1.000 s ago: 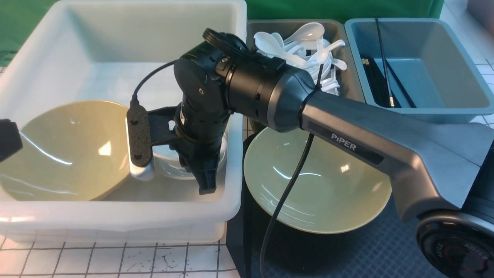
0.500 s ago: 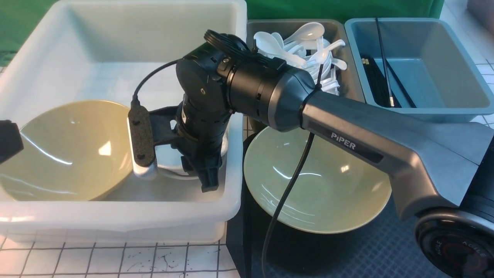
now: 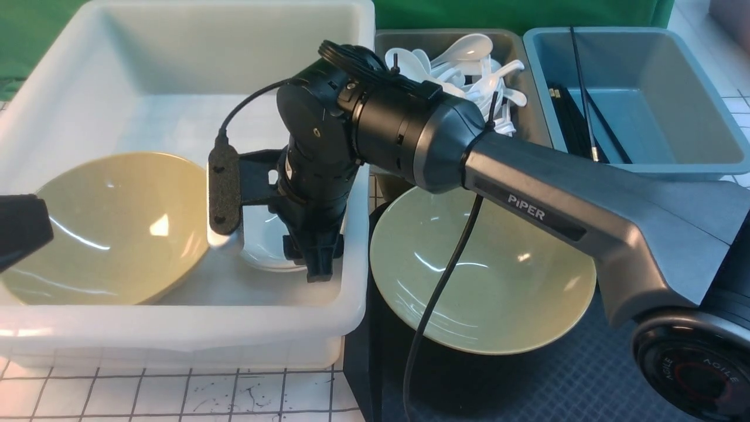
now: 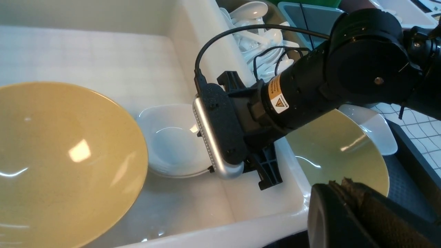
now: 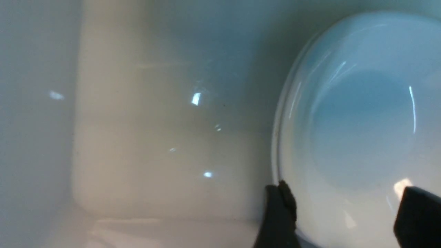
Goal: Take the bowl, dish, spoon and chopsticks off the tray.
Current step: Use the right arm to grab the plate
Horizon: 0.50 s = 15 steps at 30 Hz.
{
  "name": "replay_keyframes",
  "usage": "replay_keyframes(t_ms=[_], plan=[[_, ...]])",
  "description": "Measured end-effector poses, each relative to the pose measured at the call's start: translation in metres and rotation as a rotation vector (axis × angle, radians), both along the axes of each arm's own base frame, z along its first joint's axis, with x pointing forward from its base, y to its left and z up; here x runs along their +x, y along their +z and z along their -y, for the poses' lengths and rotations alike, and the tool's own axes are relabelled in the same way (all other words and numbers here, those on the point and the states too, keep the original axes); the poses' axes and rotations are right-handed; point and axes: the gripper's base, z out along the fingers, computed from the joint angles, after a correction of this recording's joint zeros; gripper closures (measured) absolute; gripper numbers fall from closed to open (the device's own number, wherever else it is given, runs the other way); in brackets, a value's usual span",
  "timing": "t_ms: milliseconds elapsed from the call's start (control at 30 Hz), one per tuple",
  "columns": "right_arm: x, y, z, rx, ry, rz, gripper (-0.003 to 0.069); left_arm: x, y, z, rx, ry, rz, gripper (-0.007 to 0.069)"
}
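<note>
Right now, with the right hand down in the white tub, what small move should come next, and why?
Probably close the right hand. Its jaws stand open astride the rim of the white dish, which lies in the white tub, and a bowl sits on the tray.

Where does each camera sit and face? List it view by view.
Front: between the arms, looking forward and down at the white tub, tray and bowl; right arm crosses it, left gripper at the edge.
Left wrist: on the left arm, looking across the tub at the white dish; that gripper shows, shut.
Right wrist: looking down onto the dish; right gripper open.
Shared: all three show the dish.
</note>
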Motion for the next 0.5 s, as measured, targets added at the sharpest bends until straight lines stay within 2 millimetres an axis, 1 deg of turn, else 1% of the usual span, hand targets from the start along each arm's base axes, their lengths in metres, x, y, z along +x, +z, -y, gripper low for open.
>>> replay_keyframes(t_ms=[33,100,167,200,267,333,367,400,433,467,500], plan=[[-0.001,0.002,0.001,-0.001,-0.007,-0.005,0.0210,0.000,0.000,0.000,0.000,0.000,0.000,0.0625],[-0.005,0.017,0.005,0.003,-0.031,-0.020,0.0230,0.000,0.000,0.000,-0.003,-0.004,0.003,0.0625],[-0.013,0.042,0.014,-0.001,-0.060,-0.025,0.0273,0.000,0.001,0.002,-0.011,-0.019,0.012,0.0625],[-0.017,0.060,0.022,-0.004,-0.081,-0.021,0.0304,-0.001,0.003,0.004,-0.025,-0.039,0.025,0.0625],[-0.021,0.090,0.030,0.052,-0.117,0.031,0.0360,-0.002,0.005,0.007,-0.035,-0.075,0.047,0.0625],[-0.026,0.115,0.039,0.104,-0.155,0.064,0.0417,-0.003,0.007,0.011,-0.056,-0.121,0.068,0.0625],[-0.031,0.133,0.047,0.154,-0.203,0.075,0.0467,-0.005,0.010,0.014,-0.065,-0.163,0.092,0.0625],[-0.032,0.135,0.048,0.158,-0.204,0.078,0.0474,-0.005,0.010,0.014,-0.066,-0.170,0.095,0.0625],[-0.036,0.150,0.056,0.201,-0.254,0.082,0.0515,-0.007,0.011,0.017,-0.069,-0.211,0.111,0.0625],[-0.043,0.168,0.067,0.254,-0.308,0.090,0.0564,-0.009,0.012,0.020,-0.064,-0.262,0.129,0.0625],[-0.046,0.174,0.071,0.273,-0.331,0.090,0.0580,-0.011,0.012,0.022,-0.057,-0.294,0.138,0.0625]])
